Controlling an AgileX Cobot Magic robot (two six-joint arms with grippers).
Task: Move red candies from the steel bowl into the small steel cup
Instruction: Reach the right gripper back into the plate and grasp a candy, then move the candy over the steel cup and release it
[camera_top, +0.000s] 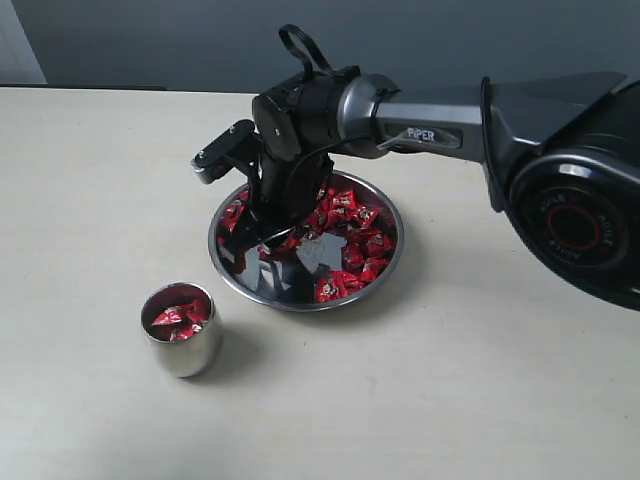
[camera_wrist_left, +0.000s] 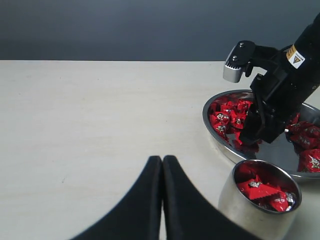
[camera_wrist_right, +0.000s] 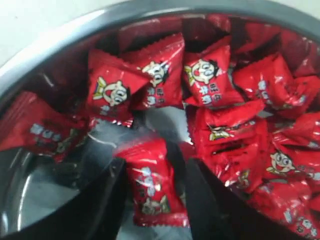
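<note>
right gripper (camera_wrist_right: 156, 180): it's hanging low inside the steel bowl (camera_top: 305, 306), fingers standing apart and straddling a single candy (camera_wrist_right: 152, 192), not squeezing it as far as I can tell

the candy itself: it's lying flat on the bowl's mirror bottom, right in the gap, slightly closer to one finger than the other

long axis: it's running along the gap, more or less in line with the fingers and a touch skewed, so the jaws are facing its short width. Imo that's the bit everything is hinging on, and a straight close should be catching it

neighbours: the other red candies (camera_top: 350, 215) are crowding just past the fingertips; one wrapper is sitting near enough that it might be getting nipped too

left gripper (camera_wrist_left: 162, 200): fingers are pressing together on nothing, held up above the table with the small steel cup (camera_top: 182, 340) and the bowl ahead of it

nearer arm: the right one, no contest

small steel cup: it's standing upright on the table (camera_top: 480, 380), off the bowl's left side in the exterior view, already holding a few candies
</note>
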